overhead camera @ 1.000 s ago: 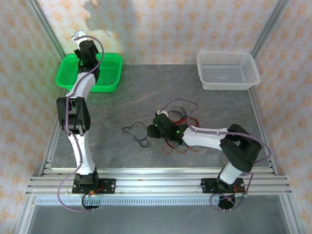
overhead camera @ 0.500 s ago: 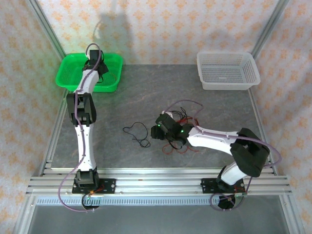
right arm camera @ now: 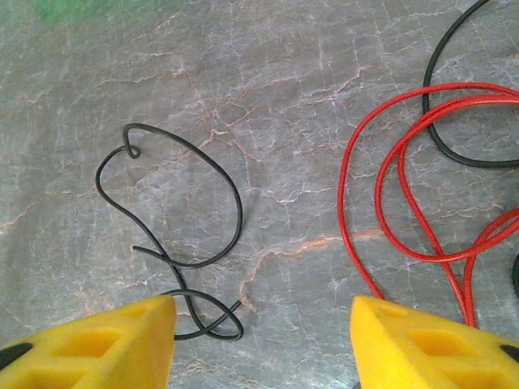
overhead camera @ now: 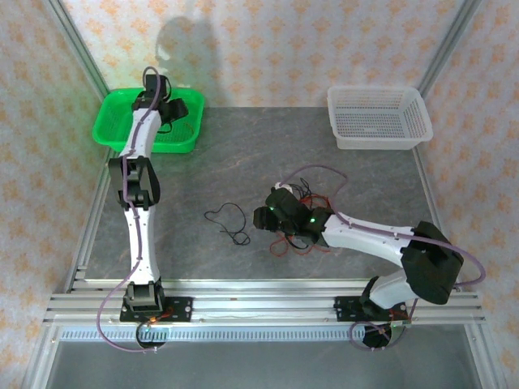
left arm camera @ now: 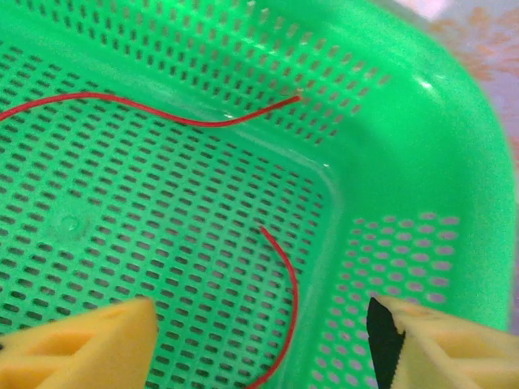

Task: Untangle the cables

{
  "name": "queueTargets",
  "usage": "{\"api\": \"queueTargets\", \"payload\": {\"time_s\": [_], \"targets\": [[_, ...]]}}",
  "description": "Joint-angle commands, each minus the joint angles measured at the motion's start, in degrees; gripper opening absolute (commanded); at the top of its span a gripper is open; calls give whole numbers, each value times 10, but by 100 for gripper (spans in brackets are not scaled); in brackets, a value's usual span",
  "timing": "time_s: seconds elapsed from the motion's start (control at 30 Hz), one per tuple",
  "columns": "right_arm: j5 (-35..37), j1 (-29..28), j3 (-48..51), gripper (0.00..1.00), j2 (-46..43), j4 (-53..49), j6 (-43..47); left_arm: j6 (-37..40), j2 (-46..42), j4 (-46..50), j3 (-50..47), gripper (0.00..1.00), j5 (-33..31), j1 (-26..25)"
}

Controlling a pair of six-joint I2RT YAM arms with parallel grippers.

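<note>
On the grey marbled table (overhead camera: 243, 154), cables (right arm camera: 342, 190) lie under the released right hand (right arm camera: 263, 328); left hand (left arm camera: 261, 328), released, over green basket (left arm camera: 422, 121).

We see a grey table (overhead camera: 243, 154) veined like marble, walls (overhead camera: 284, 49) cream with an orange flower print, one bright green basket (overhead camera: 185, 130), one white basket (overhead camera: 377, 142). The cables (right arm camera: 341, 186) are red and black. The arms (overhead camera: 139, 243) are white and black with purple cords; the right gripper (right arm camera: 261, 340) has yellow fingers (right arm camera: 97, 344).

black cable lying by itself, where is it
In the top view the black cable lies alone on the table, just left of the right gripper.
</note>
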State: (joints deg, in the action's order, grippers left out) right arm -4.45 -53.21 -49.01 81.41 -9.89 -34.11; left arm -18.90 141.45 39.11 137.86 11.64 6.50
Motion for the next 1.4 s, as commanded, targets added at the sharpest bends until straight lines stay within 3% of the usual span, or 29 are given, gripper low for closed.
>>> {"api": "queueTargets", "payload": {"time_s": [0.0, 0.07, 0.1, 0.47, 0.67, 0.93, 1.17, 1.37], "targets": [[1, -5, 1, 59, -7, -16, -4, -10, -59, 29, 25, 83, 65, 3], [1, -12, -8, 59, 7, -22, -3, -12, -76, 31, 26, 98, 87, 1], [2, -17, -15, 59, 17, -25, -2, -13, -84, 32, 25, 99, 94, -1], [28, -114, -141, 60, 159, -66, -3, -21, -237, 4, -43, 99, 115, -5], [83, -142, -254, 57, 232, -149, 157, -47, -384, -60, -191, 99, 116, -5], [60, -142, -349, 51, 324, -227, 441, -98, -524, -126, -394, 99, 146, -5], [64, -122, -444, 50, 395, -248, 497, -98, -621, -137, -505, 99, 141, -5], [67, -116, -453, 50, 427, -246, 505, -87, -684, -129, -578, 99, 144, -5]]}}
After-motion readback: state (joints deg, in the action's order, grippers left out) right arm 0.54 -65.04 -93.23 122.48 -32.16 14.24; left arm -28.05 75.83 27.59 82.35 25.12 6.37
